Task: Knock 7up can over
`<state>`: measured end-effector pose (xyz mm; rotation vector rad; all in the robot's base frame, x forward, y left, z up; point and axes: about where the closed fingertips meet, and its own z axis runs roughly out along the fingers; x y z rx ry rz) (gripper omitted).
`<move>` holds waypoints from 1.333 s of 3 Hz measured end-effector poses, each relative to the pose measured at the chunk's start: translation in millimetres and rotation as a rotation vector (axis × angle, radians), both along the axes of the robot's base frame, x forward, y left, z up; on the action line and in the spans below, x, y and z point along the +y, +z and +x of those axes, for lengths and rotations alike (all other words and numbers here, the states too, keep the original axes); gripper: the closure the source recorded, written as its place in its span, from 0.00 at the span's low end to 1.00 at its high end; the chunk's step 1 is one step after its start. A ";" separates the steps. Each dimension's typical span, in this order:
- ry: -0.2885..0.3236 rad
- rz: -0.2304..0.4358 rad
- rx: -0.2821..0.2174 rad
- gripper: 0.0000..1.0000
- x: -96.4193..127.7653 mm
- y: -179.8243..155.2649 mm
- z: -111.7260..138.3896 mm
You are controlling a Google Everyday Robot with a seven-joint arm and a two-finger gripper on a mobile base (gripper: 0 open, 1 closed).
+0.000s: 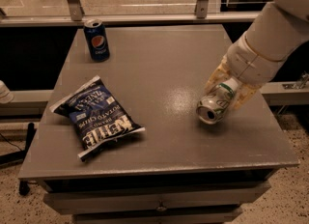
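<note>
Grey desk (159, 59) stands over a drawer (120, 203) | speckled floor (9, 203) | metal rail (145, 19) on posts behind | dim light gleams on desktop

The chip bag (99, 119) reads "KETTLE" and "POTATO CHIPS" in white, and the blue can (97, 39) bears the Pepsi globe. At the table's (159, 63) right side the gripper (225, 95) releases the 7up can (214, 107) — green lettering, unreadable.
</note>
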<state>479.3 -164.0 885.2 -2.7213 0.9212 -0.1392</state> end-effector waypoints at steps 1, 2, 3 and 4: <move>0.015 -0.015 -0.001 0.12 1.3 -0.1 -4.5; 0.017 -0.022 0.001 0.00 1.5 -1.2 -7.9; 0.014 -0.022 0.005 0.00 1.3 -1.6 -9.4; -0.060 0.038 0.058 0.00 -5.5 0.0 -4.1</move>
